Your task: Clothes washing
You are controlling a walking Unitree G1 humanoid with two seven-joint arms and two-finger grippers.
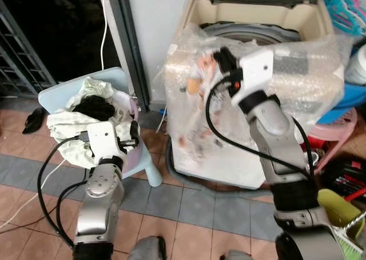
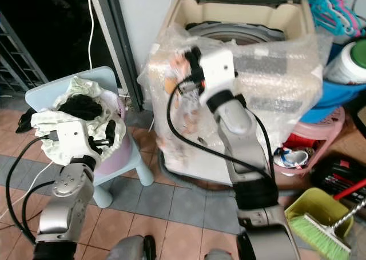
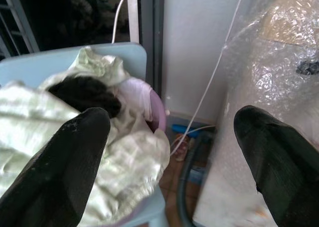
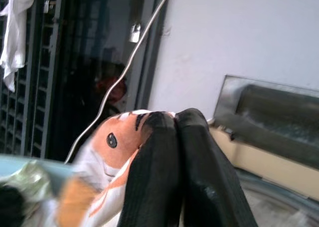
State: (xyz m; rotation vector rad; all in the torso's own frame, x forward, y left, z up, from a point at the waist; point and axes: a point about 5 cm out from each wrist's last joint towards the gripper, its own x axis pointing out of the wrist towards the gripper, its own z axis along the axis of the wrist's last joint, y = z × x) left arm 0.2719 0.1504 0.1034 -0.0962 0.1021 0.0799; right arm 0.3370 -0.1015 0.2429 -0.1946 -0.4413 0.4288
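R gripper (image 1: 216, 60), fingers pinched on orange-print cloth (image 4: 107, 152), lifted at washer (image 1: 251, 31) rim for loading; L gripper (image 1: 135, 133) spread wide, empty, near laundry pile (image 1: 86, 114) on chair (image 1: 68, 88)

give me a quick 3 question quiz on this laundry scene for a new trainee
1. True or false: the right gripper is shut on a white and orange cloth.
2. The left gripper's fingers are: A open, B shut.
3. What does the pile of clothes sit in?

Key: 1 true. 2 A. 3 a pink basket on a pale blue chair, beside the washing machine.
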